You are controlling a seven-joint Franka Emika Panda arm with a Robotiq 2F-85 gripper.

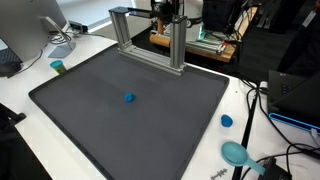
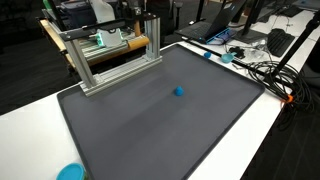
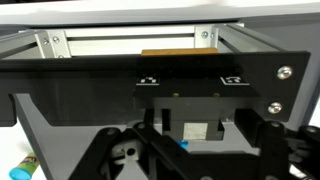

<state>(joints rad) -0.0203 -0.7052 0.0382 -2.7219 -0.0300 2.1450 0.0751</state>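
Where the white table (image 1: 20, 110) begins at the far left, well apart from the aluminium frame (image 1: 179, 45), a small green cup (image 1: 58, 67) stands just off the corner of the dark mat (image 1: 100, 130). The mat covers most of the table and reaches right up to the frame, which stands along its back edge in both exterior views (image 2: 153, 40).

In front of the frame, out on the open mat and touching nothing else, lies a small blue ball (image 1: 129, 98), also plain in an exterior view (image 2: 179, 91).

Next comes the frame itself, and the gripper (image 3: 195, 138) is at it. In an exterior view the black end of the arm shows above the frame's right post. In the wrist view the frame's rails fill the upper part, close to the black finger linkages. The jaws are spread wide and pinching nothing. A bit of blue shows between them, too small to name.

Behind the frame lies a wooden board (image 1: 192, 44).

To the right of the frame, off the mat's edge, sit a blue cap (image 1: 226, 121) and, nearer the table's front, a teal scoop (image 1: 235, 152). Black cables (image 1: 262, 100) trail farthest right.
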